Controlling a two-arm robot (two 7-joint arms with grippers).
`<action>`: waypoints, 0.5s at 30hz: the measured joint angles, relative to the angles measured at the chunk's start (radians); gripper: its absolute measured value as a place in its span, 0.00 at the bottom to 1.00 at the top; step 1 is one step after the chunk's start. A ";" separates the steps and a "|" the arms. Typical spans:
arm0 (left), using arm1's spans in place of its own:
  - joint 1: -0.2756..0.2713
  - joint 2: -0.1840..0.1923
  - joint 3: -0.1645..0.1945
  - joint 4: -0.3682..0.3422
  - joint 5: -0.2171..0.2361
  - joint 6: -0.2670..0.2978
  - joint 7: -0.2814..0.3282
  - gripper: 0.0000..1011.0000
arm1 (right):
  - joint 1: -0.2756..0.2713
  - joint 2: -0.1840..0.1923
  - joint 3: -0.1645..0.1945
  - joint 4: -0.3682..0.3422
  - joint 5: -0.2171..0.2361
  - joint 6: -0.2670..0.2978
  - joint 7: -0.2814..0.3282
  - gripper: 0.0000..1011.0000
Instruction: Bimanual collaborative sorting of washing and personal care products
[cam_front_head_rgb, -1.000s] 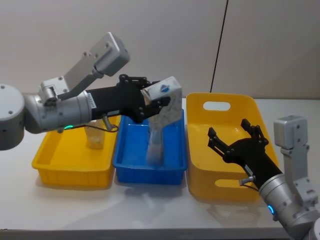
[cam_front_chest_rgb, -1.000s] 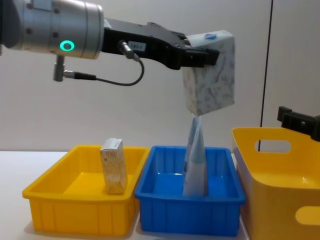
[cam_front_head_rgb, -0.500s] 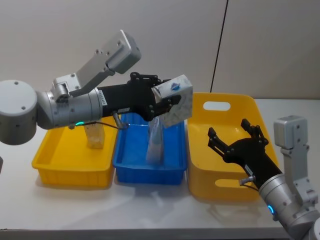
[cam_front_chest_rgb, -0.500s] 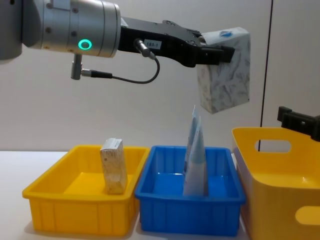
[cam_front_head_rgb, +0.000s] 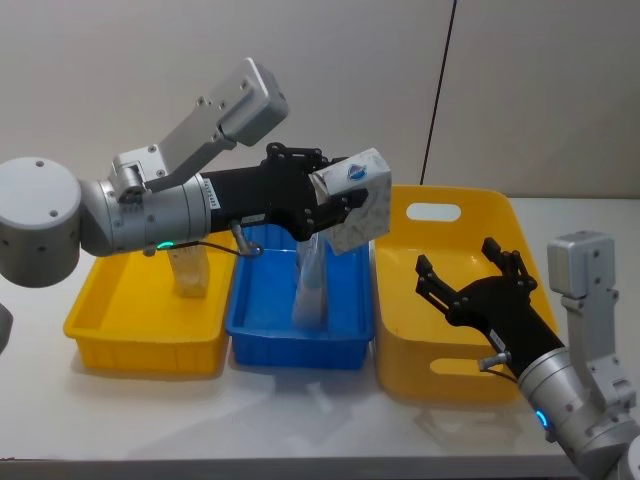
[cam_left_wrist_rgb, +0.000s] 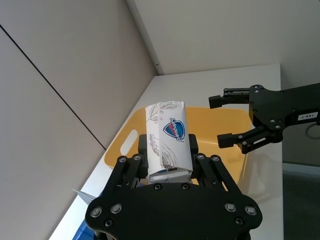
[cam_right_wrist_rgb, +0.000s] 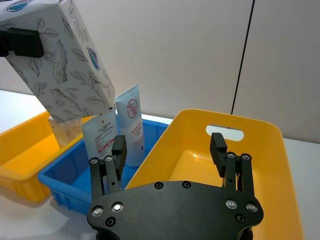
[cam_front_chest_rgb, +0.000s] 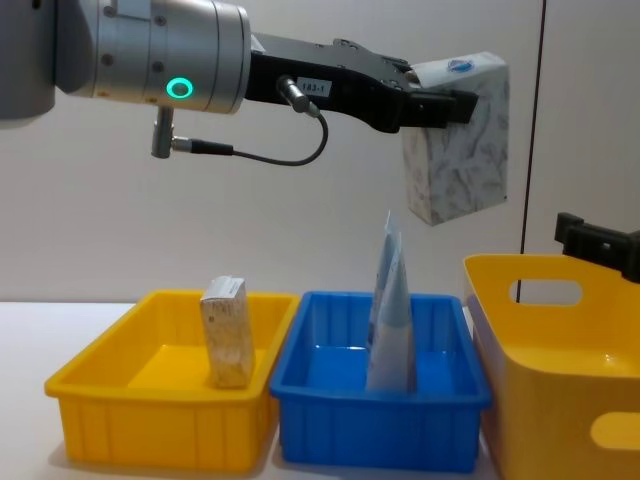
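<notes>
**Left gripper.** The left gripper (cam_front_head_rgb: 340, 205) is clamping the cube pack (cam_front_head_rgb: 362, 195) across its upper end, fingers closed firmly on two opposite faces. It is holding the pack high and tilted, above the seam between the blue tray (cam_front_head_rgb: 295, 350) and the deep yellow bin (cam_front_head_rgb: 430, 360).

**Right gripper.** The right gripper (cam_front_head_rgb: 470, 275) is hanging spread wide and empty over the bin.

**Step in hand.** The pack appears bound for the bin or for a handover. Either way it is travelling above the upright tubes and wants height until it is past the bin's rim. Lowering it well inside before release would avoid a tumble. A handover calls for the free lower end to be presented squarely.

**Materials.** The pack is a white, leaf-printed wrap with a blue oval logo, flat-faced and likely slightly yielding. The pale blue tube (cam_front_head_rgb: 310, 290) and cream tube (cam_right_wrist_rgb: 101, 135) are standing tapered and glossy in the blue tray. The beige box (cam_front_head_rgb: 190, 272) is standing in the shallow yellow tray (cam_front_head_rgb: 140, 350). All three containers are smooth moulded plastic on the white table (cam_front_head_rgb: 300, 420).
</notes>
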 joint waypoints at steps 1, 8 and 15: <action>0.000 0.000 0.000 0.000 0.000 -0.001 0.000 0.38 | 0.000 0.000 0.000 0.000 0.000 0.000 0.000 0.99; -0.015 -0.001 0.012 0.014 -0.004 -0.015 -0.023 0.38 | 0.000 0.000 0.000 0.000 0.000 0.000 0.000 0.99; -0.049 -0.003 0.036 0.046 -0.018 -0.045 -0.092 0.38 | 0.000 0.000 0.000 0.000 0.000 0.000 0.000 0.99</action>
